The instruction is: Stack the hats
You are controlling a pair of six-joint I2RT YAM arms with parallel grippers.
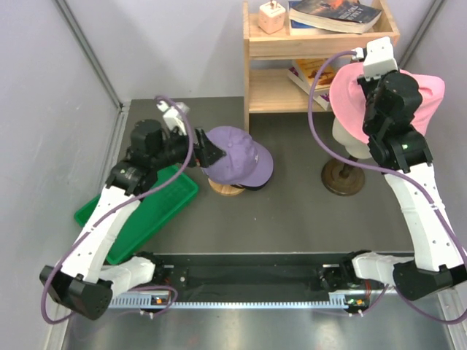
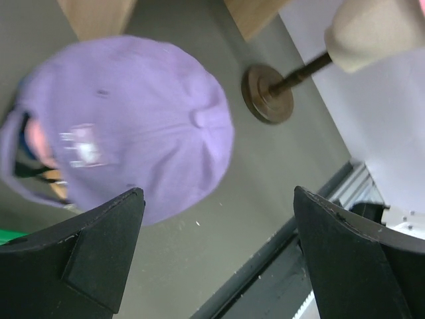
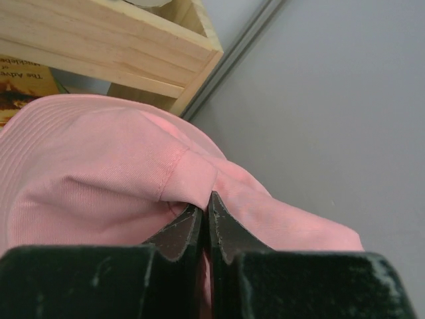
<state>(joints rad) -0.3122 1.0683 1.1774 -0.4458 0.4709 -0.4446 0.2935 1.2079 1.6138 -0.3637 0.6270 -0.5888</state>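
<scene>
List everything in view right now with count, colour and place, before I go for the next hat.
lavender cap: one, lavender, table centre, on the wooden stand
wooden stand: one, light wood, under the lavender cap
pink hat: one, bright pink, on the mannequin head, right
mannequin head: one, cream, right, on the dark stand
dark stand: one, dark brown, round base, right
green tray: one, green, left
shelf unit: one, light wood, far edge
books: several, mixed colours, both shelf levels
small block: one, pale pinkish wood, top shelf
table: one, dark grey
left gripper: one, black, open, beside the lavender cap
right gripper: one, black, shut on the pink hat's fabric
</scene>
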